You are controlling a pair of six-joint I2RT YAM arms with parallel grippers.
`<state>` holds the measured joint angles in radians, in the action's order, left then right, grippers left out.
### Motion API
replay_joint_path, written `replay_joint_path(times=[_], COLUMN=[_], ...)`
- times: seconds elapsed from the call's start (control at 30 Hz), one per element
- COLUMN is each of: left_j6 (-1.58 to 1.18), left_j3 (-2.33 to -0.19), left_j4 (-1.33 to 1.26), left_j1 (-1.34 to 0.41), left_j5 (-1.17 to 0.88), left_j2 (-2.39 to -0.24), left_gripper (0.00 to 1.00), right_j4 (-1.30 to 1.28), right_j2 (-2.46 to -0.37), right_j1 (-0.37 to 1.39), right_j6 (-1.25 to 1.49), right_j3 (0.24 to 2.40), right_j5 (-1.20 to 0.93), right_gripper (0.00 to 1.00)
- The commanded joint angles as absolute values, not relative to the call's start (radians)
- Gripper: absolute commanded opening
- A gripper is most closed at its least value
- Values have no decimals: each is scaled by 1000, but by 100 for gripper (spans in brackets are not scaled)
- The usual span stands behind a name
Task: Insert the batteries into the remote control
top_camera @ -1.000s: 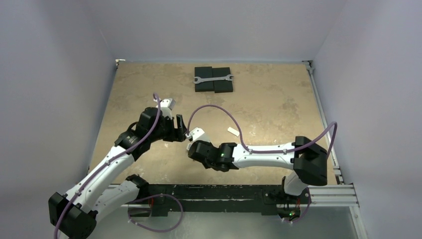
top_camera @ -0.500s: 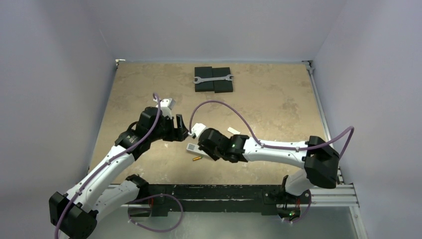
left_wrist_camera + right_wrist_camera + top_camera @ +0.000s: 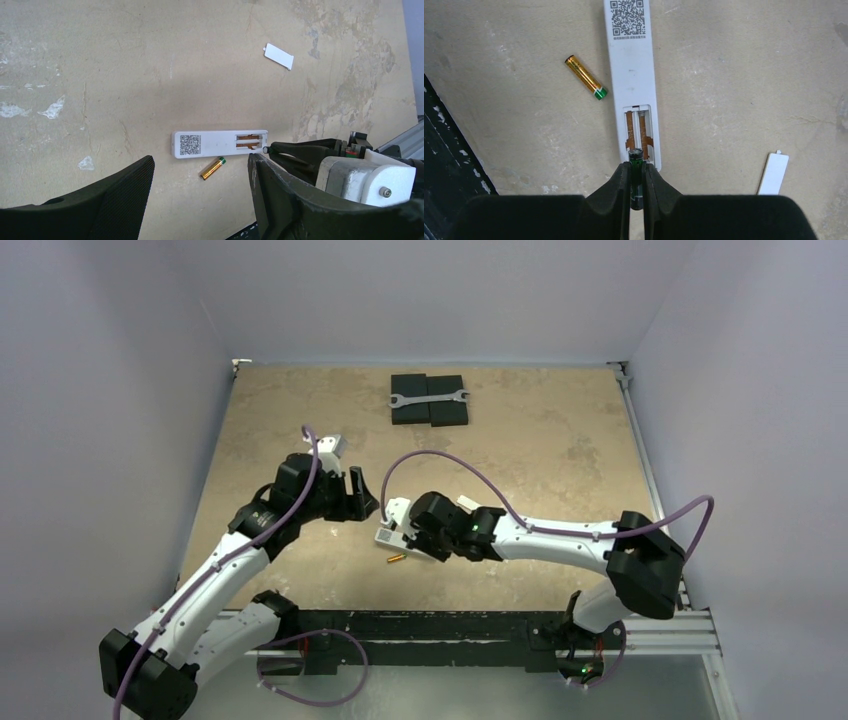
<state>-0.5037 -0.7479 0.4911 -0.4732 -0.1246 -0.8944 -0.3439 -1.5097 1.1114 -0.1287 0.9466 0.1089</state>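
Green battery (image 3: 636, 158) clamped in right gripper (image 3: 635, 171) has moved to remote (image 3: 633, 75); its lower half hidden; left gripper (image 3: 201, 165) gapes

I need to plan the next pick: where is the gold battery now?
In the right wrist view, the gold battery lies on the table, just left of the remote control, below its QR code.
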Motion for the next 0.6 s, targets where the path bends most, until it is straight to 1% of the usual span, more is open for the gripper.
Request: replay_joint_path(times=[0.0, 0.57], left_j6=[-482, -482], left_j3=[-747, -747], left_j4=[462, 461], left_j1=[-462, -458], left_j5=[-135, -137], left_j2=[-876, -867], left_gripper=[69, 70], right_j4=[-276, -263], right_j2=[-1491, -1576], right_j1=[1096, 1070], right_j6=[-209, -239], right_j3=[945, 970], right_j5=[70, 58], right_gripper=[0, 0])
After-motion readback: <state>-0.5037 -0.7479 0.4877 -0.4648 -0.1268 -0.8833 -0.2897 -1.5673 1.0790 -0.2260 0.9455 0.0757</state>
